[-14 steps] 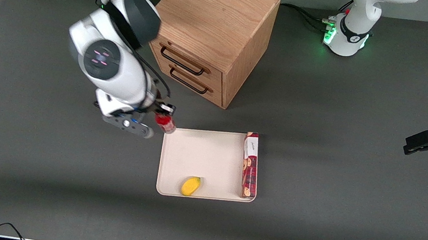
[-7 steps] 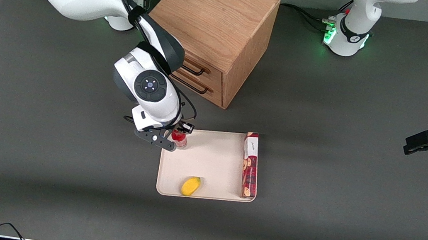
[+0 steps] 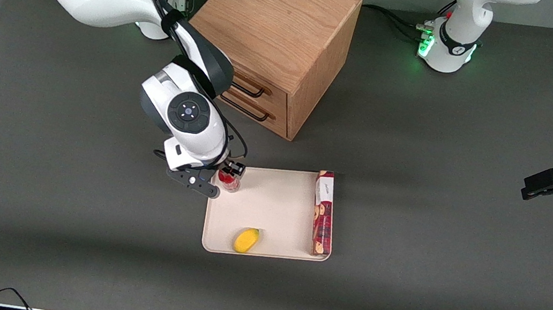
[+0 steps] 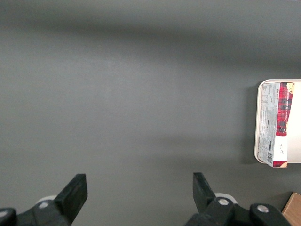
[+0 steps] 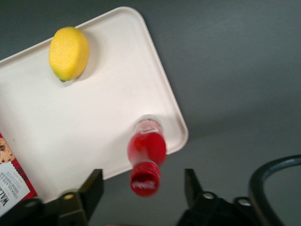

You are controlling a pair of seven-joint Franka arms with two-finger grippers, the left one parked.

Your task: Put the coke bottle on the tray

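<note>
The coke bottle (image 3: 229,181) stands upright on the cream tray (image 3: 273,214), in the tray corner nearest the cabinet and the working arm's end. In the right wrist view the red cap (image 5: 145,181) and red label (image 5: 146,146) show, with the clear base resting just inside the tray's rim (image 5: 181,127). My right gripper (image 3: 228,172) is directly above the bottle. It is open, and its fingers (image 5: 94,186) stand wide on either side of the cap without touching it.
A yellow lemon (image 3: 246,240) lies on the tray near its front rim. A long red cookie box (image 3: 323,213) lies along the tray's edge toward the parked arm. The wooden drawer cabinet (image 3: 276,41) stands farther from the front camera than the tray.
My gripper carried the bottle from beside the tray to over its corner, set it down and let go. The arm has since drawn slightly away.
</note>
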